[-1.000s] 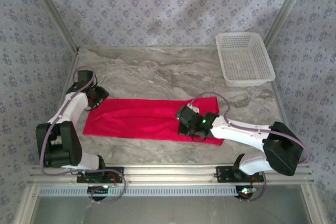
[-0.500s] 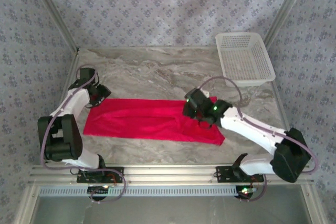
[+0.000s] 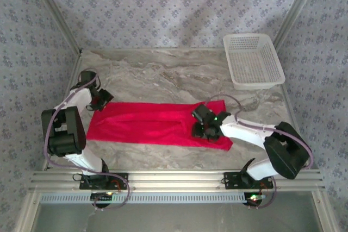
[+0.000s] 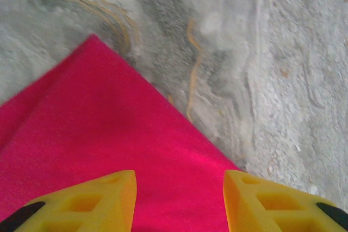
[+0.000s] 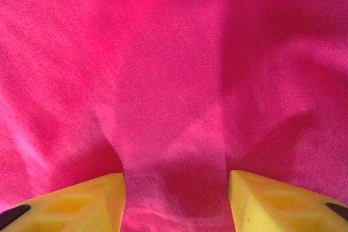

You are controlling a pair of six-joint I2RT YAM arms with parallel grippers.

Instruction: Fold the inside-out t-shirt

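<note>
2 grippers stand with jaws parted, grasping nothing. The left gripper [image 4: 178, 191] hovers over a corner of the bright red cloth t-shirt [image 3: 147, 123], which lies flat mid-frame on the grey marbled table [image 3: 163, 74]. The right gripper [image 5: 176, 191] sits over its rumpled right end.

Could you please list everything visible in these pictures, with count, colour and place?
t-shirt: one, bright red, spread as a long band across the middle of the table.
basket: one, white mesh, far right corner of the table.
table: one, grey marbled, under everything.
walls: pale blue-grey flower pattern, behind and at both sides.
rail: one, silver metal, along the near edge.
left arm with left end effector: one, white and black, yellow fingers open over the t-shirt's far left corner.
right arm with right end effector: one, same colours, open over the t-shirt's right part.
</note>
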